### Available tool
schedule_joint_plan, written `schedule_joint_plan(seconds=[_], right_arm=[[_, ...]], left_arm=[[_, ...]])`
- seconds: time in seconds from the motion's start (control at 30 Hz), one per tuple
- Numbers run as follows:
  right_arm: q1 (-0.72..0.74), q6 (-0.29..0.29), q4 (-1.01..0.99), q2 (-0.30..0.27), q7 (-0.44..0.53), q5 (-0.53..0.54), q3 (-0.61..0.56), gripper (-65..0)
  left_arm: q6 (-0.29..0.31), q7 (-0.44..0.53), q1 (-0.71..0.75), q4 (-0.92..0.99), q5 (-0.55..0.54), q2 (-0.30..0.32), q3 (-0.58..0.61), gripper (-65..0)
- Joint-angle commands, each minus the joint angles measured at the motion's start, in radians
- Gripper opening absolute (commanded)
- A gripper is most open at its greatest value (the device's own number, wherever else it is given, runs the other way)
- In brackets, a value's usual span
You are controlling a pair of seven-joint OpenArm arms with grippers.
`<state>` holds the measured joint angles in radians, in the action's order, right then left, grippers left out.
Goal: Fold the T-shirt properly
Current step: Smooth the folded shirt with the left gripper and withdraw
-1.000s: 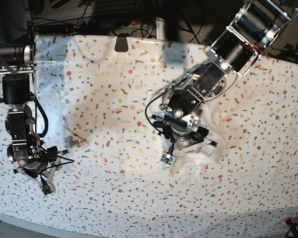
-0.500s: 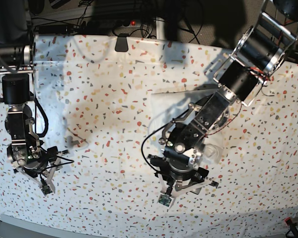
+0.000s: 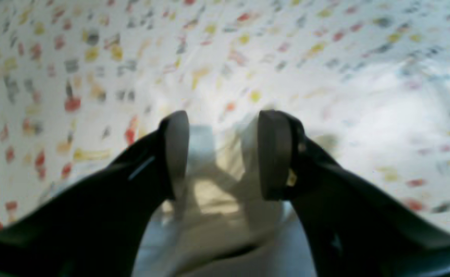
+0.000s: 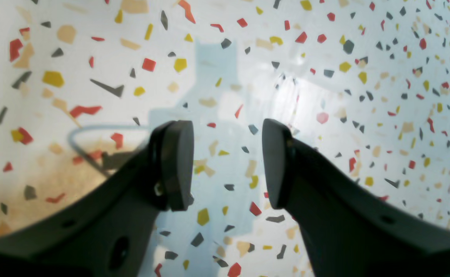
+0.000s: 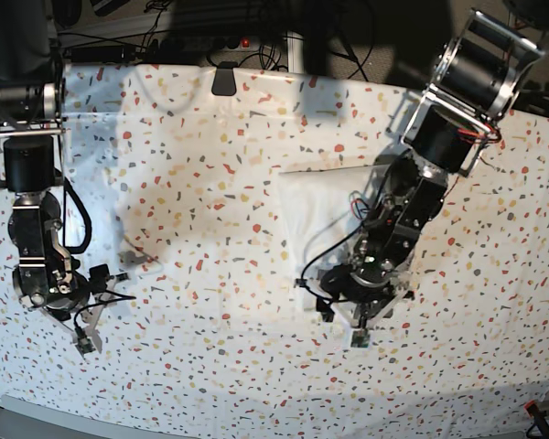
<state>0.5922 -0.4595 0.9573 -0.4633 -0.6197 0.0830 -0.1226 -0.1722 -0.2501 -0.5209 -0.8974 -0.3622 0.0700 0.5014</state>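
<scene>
1. Centrally, the T-shirt (image 5: 306,206) lies as a white folded patch on the speckled cover (image 5: 192,137) of the tabletop, a little right of the middle in the base view, its plain side up.
2. Its top edge runs nearly straight; its left edge drops toward the near side, where the left arm hides the lower corner.
3. The left claw (image 5: 357,322) sits at that near edge. In the left wrist view its pads (image 3: 176,154) stand wide apart with pale cloth (image 3: 217,181) between them; the picture is blurred, so whether the cloth is touched cannot be told.
4. The right claw (image 5: 90,329) hangs low over the cover at the far left of the base view, well apart from the shirt. Its jaws are parted, with only bare speckled cover (image 4: 228,161) between them.
5. Open cover stretches between the two arms and along the near edge of the tabletop.
6. A dark clip (image 5: 223,80) sits at the far edge.
</scene>
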Motion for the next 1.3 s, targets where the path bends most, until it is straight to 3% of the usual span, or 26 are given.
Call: schedule_joint_plan(seconds=[0.0, 0.13, 0.33, 0.47, 0.57, 0.83, 0.9, 0.97, 1.07, 1.17, 1.27], right_arm=[[0.031, 0.008, 0.018, -0.013, 0.021, 0.007, 0.006, -36.4], [0.031, 0.008, 0.018, -0.013, 0.044, 0.007, 0.006, -36.4], [0.031, 0.008, 0.018, -0.013, 0.043, 0.007, 0.006, -36.4], [0.031, 0.008, 0.018, -0.013, 0.04, 0.007, 0.006, -36.4], [0.031, 0.008, 0.018, -0.013, 0.048, 0.007, 0.006, -36.4], [0.044, 0.008, 0.018, -0.013, 0.109, 0.032, 0.006, -36.4], [0.045, 0.008, 0.018, -0.013, 0.103, 0.076, 0.006, -36.4], [0.045, 0.008, 0.018, -0.013, 0.047, 0.123, 0.006, -36.4], [0.043, 0.008, 0.018, -0.013, -0.008, 0.143, 0.006, -36.4], [0.041, 0.003, 0.018, -0.013, -0.004, 0.142, 0.006, -36.4], [0.031, -0.1, 0.027, -0.013, 0.041, 0.143, 0.006, -36.4]], left_arm=[[0.028, 0.034, -0.025, 0.03, -0.007, -0.003, -0.014, -36.7], [0.098, 0.115, -0.022, 0.16, -0.006, -0.003, -0.024, -36.7], [0.098, 0.28, 0.005, 0.182, -0.006, -0.003, -0.024, -36.7], [0.098, 0.287, -0.008, 0.18, 0.028, -0.003, -0.024, -36.7], [0.098, 0.248, -0.04, 0.174, 0.085, -0.003, -0.024, -36.7], [0.096, 0.105, -0.124, 0.066, 0.082, 0.005, -0.024, -37.5], [0.097, 0.04, -0.126, -0.001, 0.082, 0.018, -0.024, -37.5], [0.103, -0.085, -0.127, -0.083, 0.082, 0.04, -0.024, -37.5], [0.141, -0.271, -0.124, -0.214, 0.082, 0.089, -0.024, -37.5], [0.15, -0.324, -0.096, -0.348, 0.08, 0.167, -0.024, -37.5], [0.146, -0.327, -0.038, -0.476, 0.081, 0.263, -0.024, -37.5]])
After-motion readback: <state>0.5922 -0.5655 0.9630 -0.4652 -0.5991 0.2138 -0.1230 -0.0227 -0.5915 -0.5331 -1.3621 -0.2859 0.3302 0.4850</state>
